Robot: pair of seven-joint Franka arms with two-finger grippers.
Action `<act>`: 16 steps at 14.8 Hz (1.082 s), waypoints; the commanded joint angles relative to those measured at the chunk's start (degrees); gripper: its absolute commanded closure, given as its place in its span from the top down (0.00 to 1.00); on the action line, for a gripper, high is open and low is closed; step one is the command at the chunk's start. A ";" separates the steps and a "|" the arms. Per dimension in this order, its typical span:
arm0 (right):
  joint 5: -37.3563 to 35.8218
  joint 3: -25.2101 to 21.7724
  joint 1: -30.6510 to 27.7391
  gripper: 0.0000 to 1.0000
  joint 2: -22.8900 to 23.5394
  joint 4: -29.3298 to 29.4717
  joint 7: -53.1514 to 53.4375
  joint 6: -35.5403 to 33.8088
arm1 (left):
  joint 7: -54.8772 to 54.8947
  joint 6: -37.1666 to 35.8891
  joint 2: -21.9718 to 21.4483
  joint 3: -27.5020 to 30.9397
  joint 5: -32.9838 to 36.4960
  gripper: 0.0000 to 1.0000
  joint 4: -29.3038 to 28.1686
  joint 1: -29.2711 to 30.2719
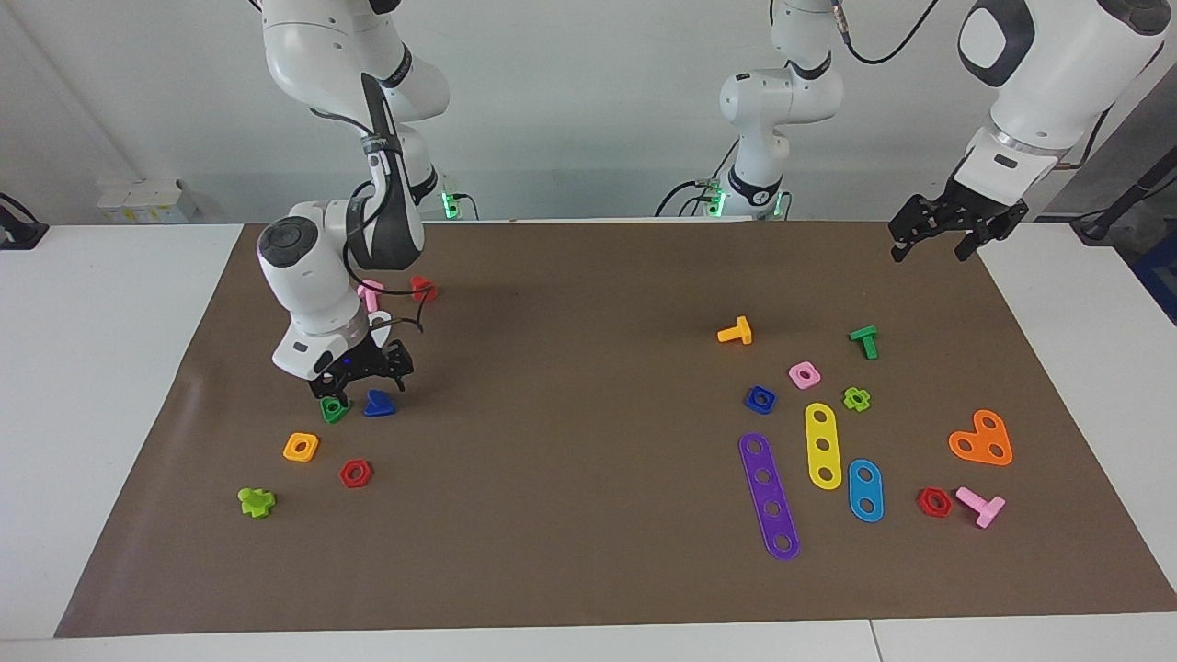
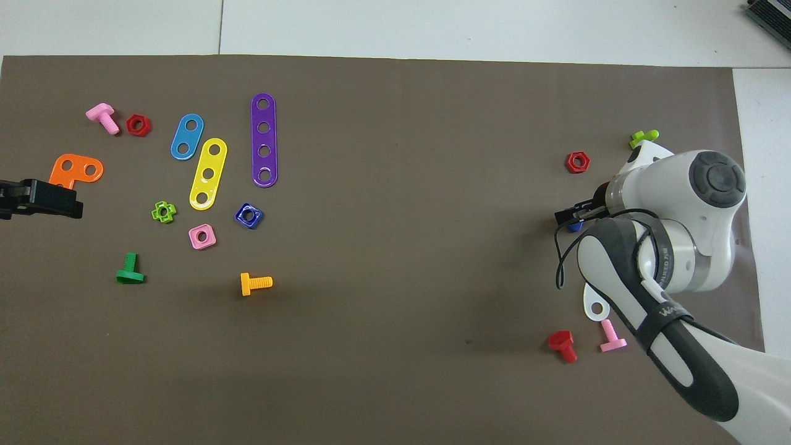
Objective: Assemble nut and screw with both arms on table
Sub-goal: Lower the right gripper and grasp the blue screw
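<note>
The dark blue screw (image 1: 378, 404) lies on the brown mat of the table (image 1: 588, 552) toward the right arm's end, beside a green triangular nut (image 1: 334, 409). My right gripper (image 1: 365, 390) is down low over the screw, open, its fingers standing apart to either side of it. In the overhead view only a sliver of the screw (image 2: 575, 227) shows under the right gripper (image 2: 579, 215). The dark blue nut (image 1: 760, 398) (image 2: 248, 215) lies toward the left arm's end, beside a pink nut (image 1: 805, 374). My left gripper (image 1: 938, 241) (image 2: 37, 198) waits open in the air over the mat's edge.
Close to the screw lie an orange nut (image 1: 301, 447), a red hex nut (image 1: 355, 473), and pink (image 1: 370, 294) and red (image 1: 422, 289) bolts. Around the blue nut are purple (image 1: 769, 495), yellow (image 1: 823, 445) and blue (image 1: 865, 490) strips, an orange bolt (image 1: 736, 331) and a green bolt (image 1: 864, 342).
</note>
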 commanded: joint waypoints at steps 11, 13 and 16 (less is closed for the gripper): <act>3.03 0.35 -0.86 0.43 2.20 -2.00 -3.71 3.80 | -0.62 1.08 -1.69 0.02 1.08 1.00 -2.11 -0.08; 3.03 0.35 -0.95 0.31 2.29 -1.91 -3.79 3.80 | -0.62 1.08 -1.69 0.02 1.08 1.00 -2.11 -0.08; 3.03 0.35 -0.86 0.00 2.20 -1.48 -3.71 3.28 | -0.62 1.08 -1.69 0.02 1.08 1.00 -2.11 -0.08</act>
